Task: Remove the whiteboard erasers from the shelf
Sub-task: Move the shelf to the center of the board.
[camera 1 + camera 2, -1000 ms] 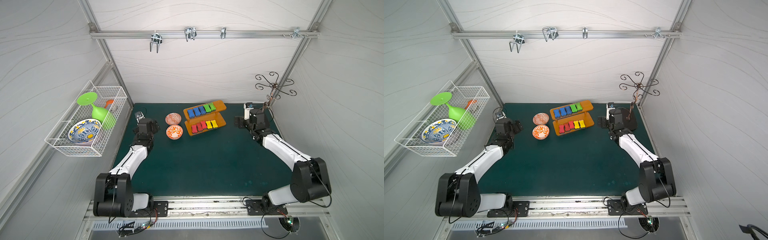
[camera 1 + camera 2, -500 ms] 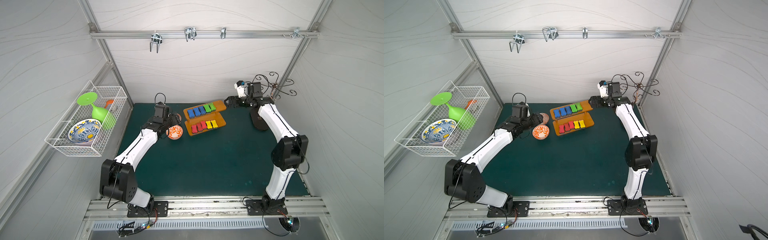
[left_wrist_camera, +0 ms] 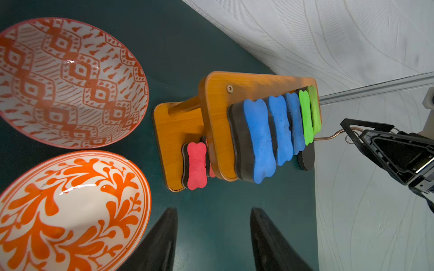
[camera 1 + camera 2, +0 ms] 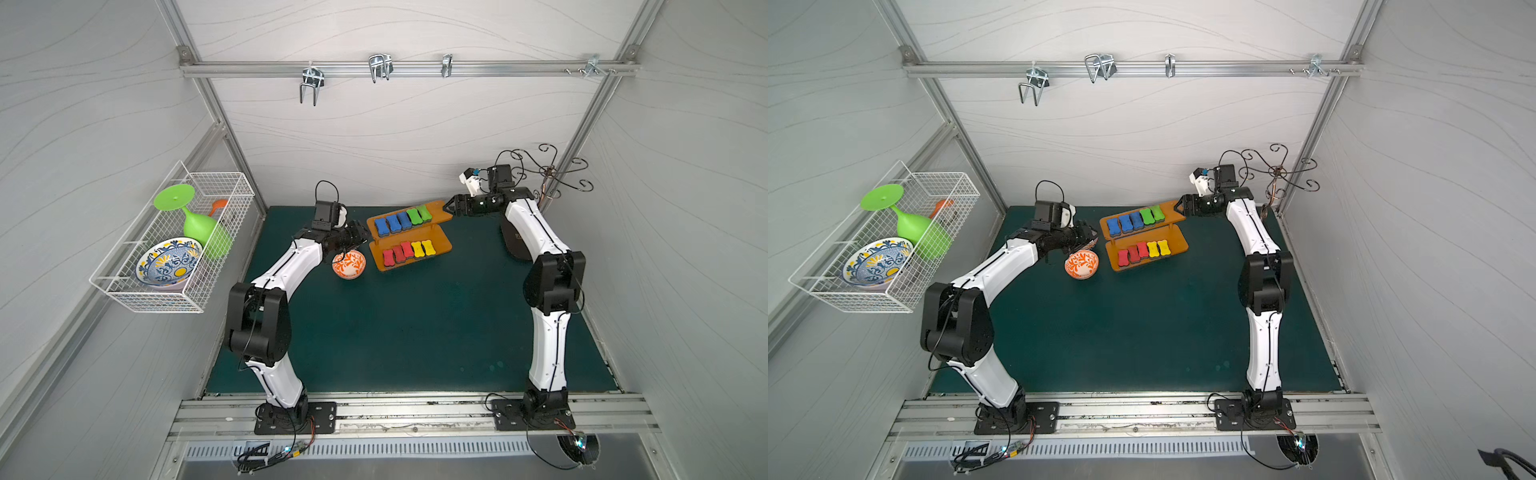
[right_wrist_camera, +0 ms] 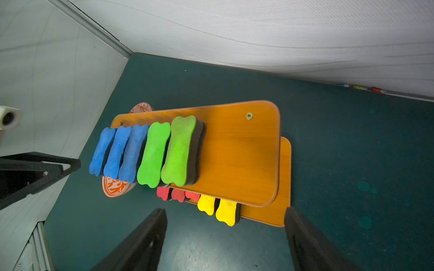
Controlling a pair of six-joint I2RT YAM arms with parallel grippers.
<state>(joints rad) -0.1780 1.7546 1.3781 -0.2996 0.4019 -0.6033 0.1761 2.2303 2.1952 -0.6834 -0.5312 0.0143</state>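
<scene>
Parted and empty, the left gripper [image 3: 213, 210] and right gripper [image 5: 225, 209] flank the orange shelf [image 4: 441, 246] holding the whiteboard erasers [image 4: 401, 220].
Its upper board [image 5: 234, 152] half-hides the red erasers [image 5: 178, 194]; the wire basket [image 4: 166, 306] holds a green goblet [image 4: 199, 228] and a patterned bowl [image 4: 168, 262].

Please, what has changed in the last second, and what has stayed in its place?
The left tool swung inward to the shelf's left end, near the orange-flowered bowl; the right tool swung inward to the upper board's right end. Both are open, holding nothing. All ten erasers, the shelf and the bowl stayed put.
</scene>
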